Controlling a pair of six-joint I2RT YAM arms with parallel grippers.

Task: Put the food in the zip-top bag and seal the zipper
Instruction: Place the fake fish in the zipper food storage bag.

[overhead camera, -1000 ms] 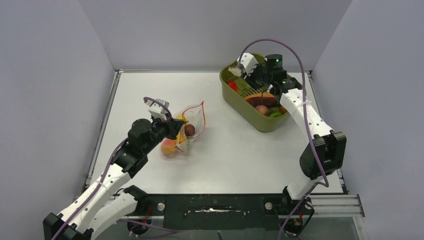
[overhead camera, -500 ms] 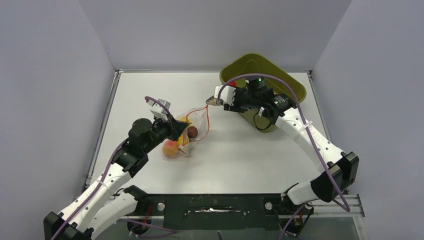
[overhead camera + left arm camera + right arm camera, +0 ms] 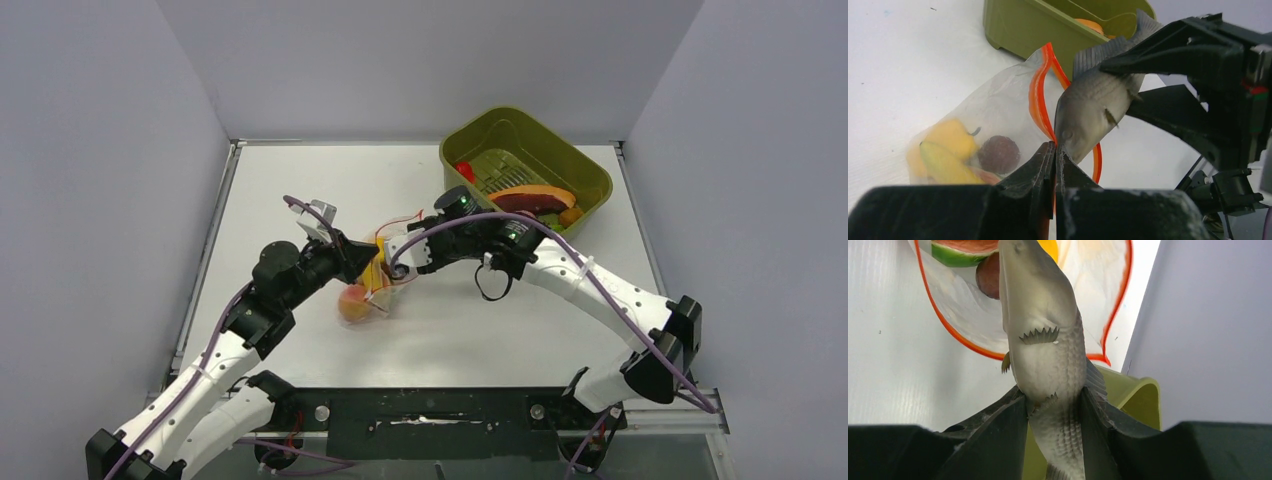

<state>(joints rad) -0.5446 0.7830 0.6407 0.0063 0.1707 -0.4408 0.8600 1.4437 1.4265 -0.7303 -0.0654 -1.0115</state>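
Observation:
The clear zip-top bag [image 3: 998, 105] hangs from my left gripper above the white table, and its red-orange zipper [image 3: 1037, 95] stands open in a loop. My left gripper [image 3: 1055, 147] is shut on the zipper's near edge. Inside the bag I see a yellow pepper [image 3: 950, 137], a dark purple piece [image 3: 999, 154], a watermelon slice [image 3: 963, 250] and a peach [image 3: 352, 300]. My right gripper [image 3: 1053, 400] is shut on the rear body of a grey toy fish [image 3: 1045, 340]. The fish's head is at the bag's mouth, just above the left fingertips.
The olive-green tub [image 3: 590, 180] stands at the back right with a red piece [image 3: 465, 170], an orange-red slice [image 3: 530, 198] and other toy food in it. The right arm stretches from the near right across the table's middle. Grey walls enclose the table.
The right arm swung from the tub leftward to the bag, carrying the fish to its mouth. The left gripper kept its hold and the bag shifted a little.

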